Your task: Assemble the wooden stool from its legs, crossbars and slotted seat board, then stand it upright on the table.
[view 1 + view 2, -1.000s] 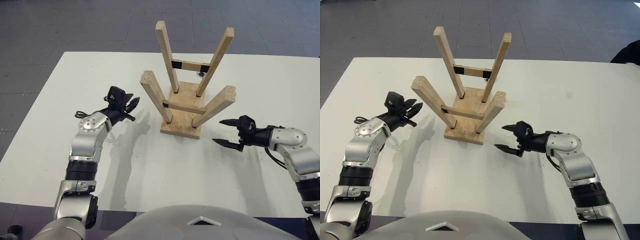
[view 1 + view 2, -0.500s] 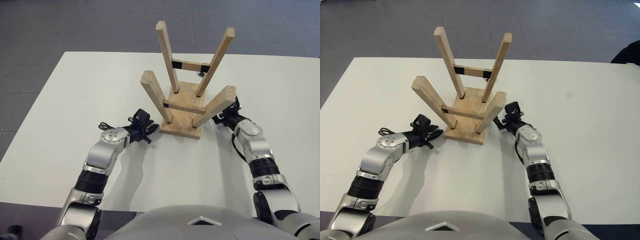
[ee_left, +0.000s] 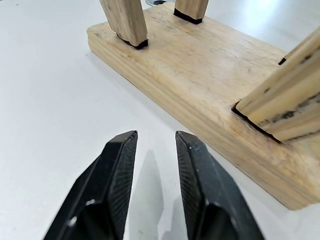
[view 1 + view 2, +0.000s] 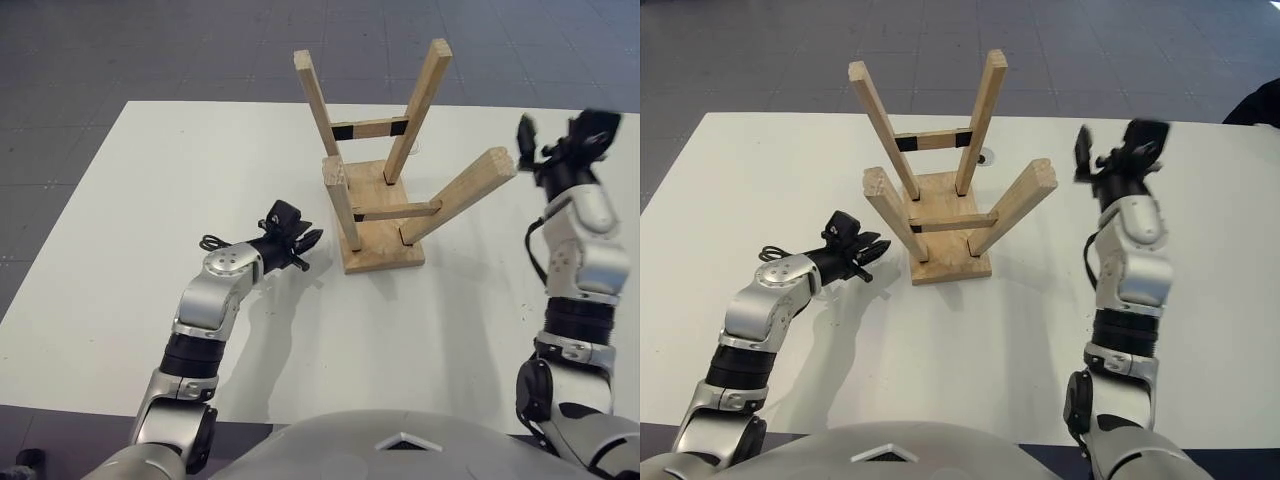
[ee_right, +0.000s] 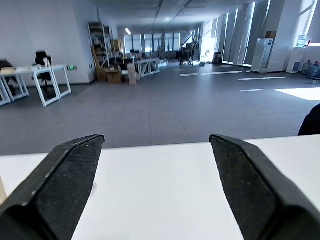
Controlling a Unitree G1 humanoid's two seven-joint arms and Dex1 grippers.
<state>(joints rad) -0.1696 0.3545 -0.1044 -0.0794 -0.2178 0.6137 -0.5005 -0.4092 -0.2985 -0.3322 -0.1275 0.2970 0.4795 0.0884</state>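
The wooden stool stands upside down on the white table (image 4: 130,200), its seat board (image 4: 388,250) flat and several legs pointing up. The near right leg (image 4: 462,194) splays out to the right. A black-taped crossbar (image 4: 370,129) joins the two far legs, and a second crossbar (image 4: 396,211) joins the near ones. My left gripper (image 4: 306,247) sits low on the table just left of the seat board (image 3: 200,75); its fingers (image 3: 117,170) are open a little with nothing between them. My right gripper (image 4: 1115,150) is raised off to the right of the splayed leg, open wide and empty.
A small round item (image 4: 986,157) lies on the table behind the stool. Bare table stretches in front of the stool and to its left. The table's far edge (image 4: 250,102) runs close behind the stool, with dark floor beyond.
My right arm has lifted away from the near right leg, up and to the right, its gripper still open wide. The stool has turned and shifted a little. My left gripper stays beside the seat board.
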